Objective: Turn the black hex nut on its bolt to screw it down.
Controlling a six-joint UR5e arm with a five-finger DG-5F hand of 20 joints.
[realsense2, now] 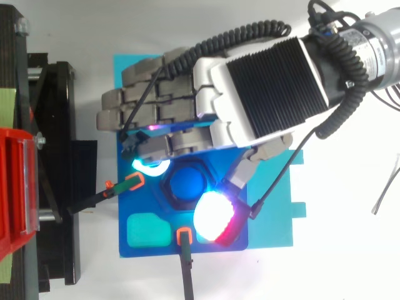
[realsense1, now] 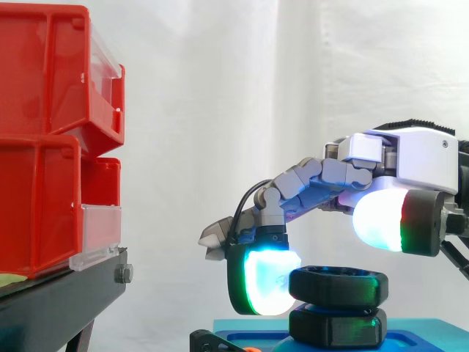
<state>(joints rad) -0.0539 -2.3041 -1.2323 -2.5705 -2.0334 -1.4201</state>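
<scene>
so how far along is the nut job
Done: the hand is at the nut, which is already on the bolt. In hand: one fingertip pad rests against the nut's left side; the thumb pad looks just above it, not gripping. Left: the screwing down. The nut appears to sit on a lower black part; remaining thread is hidden.

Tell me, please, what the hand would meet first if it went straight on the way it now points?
Probably the red bins on the black stand: the hand points slightly upward toward them, across open space. The top view lines them up too.
</scene>
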